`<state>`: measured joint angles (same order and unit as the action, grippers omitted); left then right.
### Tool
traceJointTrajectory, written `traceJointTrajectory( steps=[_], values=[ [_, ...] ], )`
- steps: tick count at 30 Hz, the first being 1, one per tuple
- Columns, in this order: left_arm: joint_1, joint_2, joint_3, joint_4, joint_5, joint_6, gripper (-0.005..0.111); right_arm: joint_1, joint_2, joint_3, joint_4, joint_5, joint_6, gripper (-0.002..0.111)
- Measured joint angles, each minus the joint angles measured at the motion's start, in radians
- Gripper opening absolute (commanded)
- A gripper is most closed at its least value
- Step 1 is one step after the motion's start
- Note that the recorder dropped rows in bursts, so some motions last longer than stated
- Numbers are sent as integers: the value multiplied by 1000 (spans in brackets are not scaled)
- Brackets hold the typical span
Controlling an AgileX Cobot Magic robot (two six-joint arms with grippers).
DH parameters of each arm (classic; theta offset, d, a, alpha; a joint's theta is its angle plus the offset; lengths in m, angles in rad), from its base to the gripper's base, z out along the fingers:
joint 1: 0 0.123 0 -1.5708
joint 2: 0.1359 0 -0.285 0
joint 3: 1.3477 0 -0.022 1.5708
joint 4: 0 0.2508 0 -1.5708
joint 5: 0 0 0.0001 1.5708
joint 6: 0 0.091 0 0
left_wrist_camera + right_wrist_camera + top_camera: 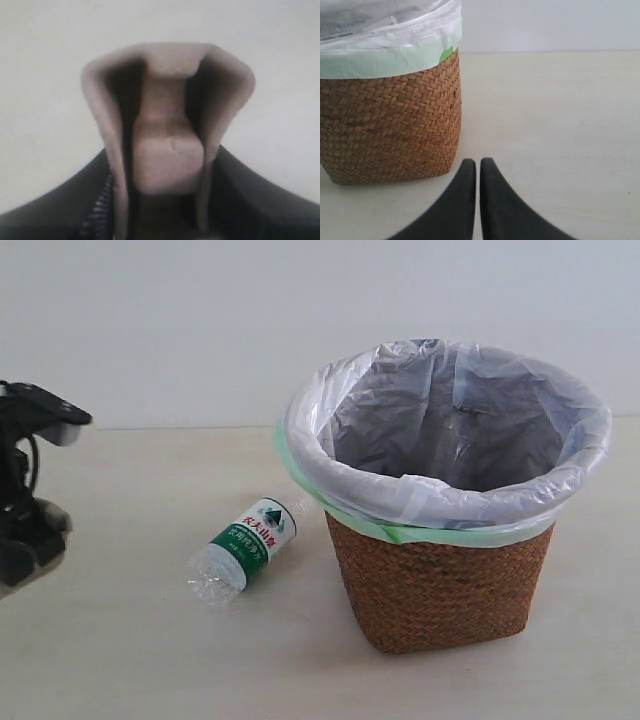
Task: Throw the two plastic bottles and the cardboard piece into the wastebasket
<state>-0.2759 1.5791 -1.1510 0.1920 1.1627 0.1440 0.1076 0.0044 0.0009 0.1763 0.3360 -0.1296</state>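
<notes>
The green-labelled plastic bottle [250, 545] lies on its side on the table, just left of the wastebasket [440, 580]. The cardboard piece [167, 90] fills the left wrist view, and my left gripper [165, 167] is shut on it, a dark finger on each side. In the exterior view that arm [30, 530] sits at the far left edge, well apart from the bottle. My right gripper [478, 162] is shut with nothing in it, low over the table beside the wicker wastebasket [390, 125]. The red-labelled bottle is out of view.
The basket's white bag liner [450, 410] with a green edge folds over the rim. A pale wall runs behind the beige table [150, 660]. Bare tabletop [555, 125] stretches beyond the right gripper.
</notes>
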Motion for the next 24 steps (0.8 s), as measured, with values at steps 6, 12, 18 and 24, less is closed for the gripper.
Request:
traceJointTrajectory(
  steps=[6, 12, 18, 24],
  values=[
    [201, -56, 0, -88, -28, -89, 4, 0, 0, 0, 0, 0, 0, 0],
    [304, -59, 0, -129, -28, -163, 4, 0, 0, 0, 0, 0, 0, 0],
    [310, -59, 0, -162, -98, -170, 4, 0, 0, 0, 0, 0, 0, 0],
    [310, -13, -1, -320, -159, -86, 4, 0, 0, 0, 0, 0, 0, 0]
  ],
)
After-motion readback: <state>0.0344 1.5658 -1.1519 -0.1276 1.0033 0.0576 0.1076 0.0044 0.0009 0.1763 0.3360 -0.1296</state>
